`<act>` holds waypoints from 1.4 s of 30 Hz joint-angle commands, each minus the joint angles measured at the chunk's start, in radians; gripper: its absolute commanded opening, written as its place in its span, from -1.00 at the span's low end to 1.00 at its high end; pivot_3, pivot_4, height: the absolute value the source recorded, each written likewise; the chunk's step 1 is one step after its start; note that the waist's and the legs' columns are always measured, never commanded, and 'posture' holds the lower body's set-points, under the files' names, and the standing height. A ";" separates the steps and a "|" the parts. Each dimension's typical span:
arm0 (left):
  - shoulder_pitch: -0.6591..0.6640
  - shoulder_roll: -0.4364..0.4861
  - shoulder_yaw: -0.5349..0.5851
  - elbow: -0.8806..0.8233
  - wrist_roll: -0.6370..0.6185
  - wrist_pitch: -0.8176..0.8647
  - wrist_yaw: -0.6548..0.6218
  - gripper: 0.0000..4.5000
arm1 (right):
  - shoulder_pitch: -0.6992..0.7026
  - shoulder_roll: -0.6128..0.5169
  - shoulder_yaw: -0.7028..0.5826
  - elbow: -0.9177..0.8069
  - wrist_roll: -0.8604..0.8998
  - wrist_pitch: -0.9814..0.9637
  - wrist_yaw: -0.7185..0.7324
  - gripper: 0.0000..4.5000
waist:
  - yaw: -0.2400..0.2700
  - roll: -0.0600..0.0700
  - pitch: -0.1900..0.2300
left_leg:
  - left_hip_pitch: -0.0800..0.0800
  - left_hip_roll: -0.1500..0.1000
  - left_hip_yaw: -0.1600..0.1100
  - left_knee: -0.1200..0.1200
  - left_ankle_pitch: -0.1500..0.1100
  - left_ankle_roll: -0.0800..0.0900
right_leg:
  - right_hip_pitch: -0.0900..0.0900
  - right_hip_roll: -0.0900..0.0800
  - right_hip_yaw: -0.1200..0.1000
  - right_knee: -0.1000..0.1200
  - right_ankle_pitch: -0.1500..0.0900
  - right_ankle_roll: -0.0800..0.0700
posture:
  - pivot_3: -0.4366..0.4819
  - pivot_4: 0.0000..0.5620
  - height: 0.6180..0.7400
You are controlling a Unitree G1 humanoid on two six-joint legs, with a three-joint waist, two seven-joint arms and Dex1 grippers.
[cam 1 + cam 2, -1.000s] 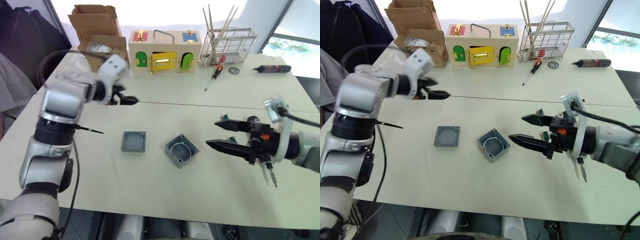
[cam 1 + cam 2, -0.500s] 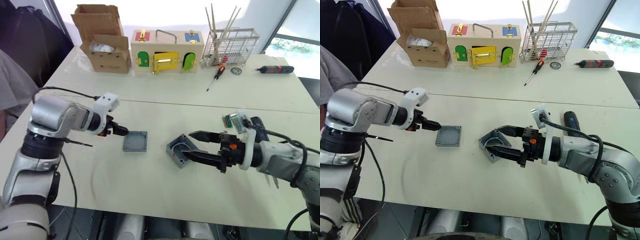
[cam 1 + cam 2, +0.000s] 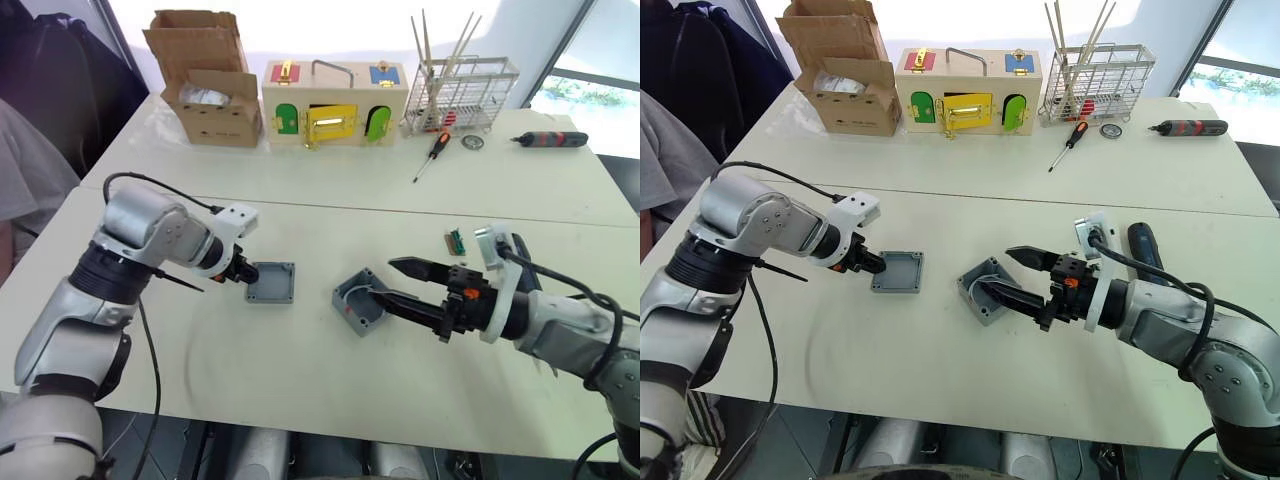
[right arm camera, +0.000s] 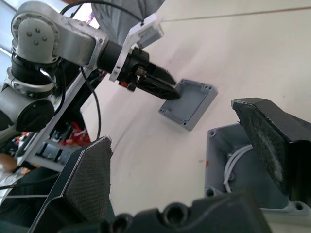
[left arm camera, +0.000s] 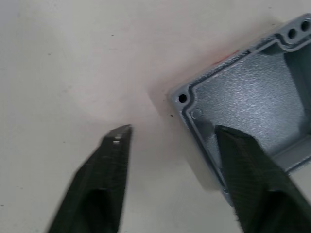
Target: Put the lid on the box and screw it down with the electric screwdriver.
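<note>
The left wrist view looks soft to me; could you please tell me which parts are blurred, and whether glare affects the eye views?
In the left wrist view, the left gripper fingers blur near the camera, while the lid corner with its screw hole reads fairly clearly. In the eye views, window glare washes out the background behind the wire rack; the box stays readable.
</note>
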State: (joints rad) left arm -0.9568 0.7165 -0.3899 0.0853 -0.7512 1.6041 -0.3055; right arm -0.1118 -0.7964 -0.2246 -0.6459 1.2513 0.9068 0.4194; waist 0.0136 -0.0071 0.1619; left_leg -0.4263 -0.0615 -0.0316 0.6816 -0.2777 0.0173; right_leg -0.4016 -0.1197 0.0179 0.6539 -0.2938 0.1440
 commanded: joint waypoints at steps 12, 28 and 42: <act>0.000 -0.010 0.048 0.000 0.113 -0.115 -0.075 -0.98 | -0.110 0.083 -0.044 0.055 0.062 -0.069 -0.108 1.00 | -0.001 0.001 -0.001 | 0.001 0.000 0.000 0.000 0.000 0.000 | 0.002 0.000 0.000 0.000 0.000 0.000 | -0.05 -0.47 0.99; 0.025 -0.267 0.370 0.041 0.295 -1.013 -0.167 -0.98 | -0.475 0.351 0.149 0.382 -0.202 -0.101 -0.150 1.00 | -0.007 0.000 0.000 | -0.002 0.000 0.002 -0.003 0.002 -0.003 | -0.004 0.000 -0.001 -0.001 0.000 0.000 | -0.05 -0.47 0.99; 0.056 -0.380 0.381 -0.075 0.290 -0.966 -0.179 -0.98 | -0.532 0.422 0.086 0.445 -0.272 -0.116 -0.125 1.00 | -0.033 0.000 0.000 | -0.002 0.000 0.002 -0.003 0.002 -0.002 | -0.008 0.000 -0.001 0.010 0.000 0.000 | -0.05 -0.47 0.99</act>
State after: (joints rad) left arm -0.8927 0.3327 -0.0337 0.0622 -0.4602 0.6468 -0.4766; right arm -0.6175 -0.3786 -0.1078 -0.1821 0.9747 0.8009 0.2927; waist -0.0195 -0.0068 0.1615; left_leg -0.4279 -0.0613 -0.0298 0.6782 -0.2762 0.0148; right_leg -0.4096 -0.1198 0.0169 0.6639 -0.2937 0.1440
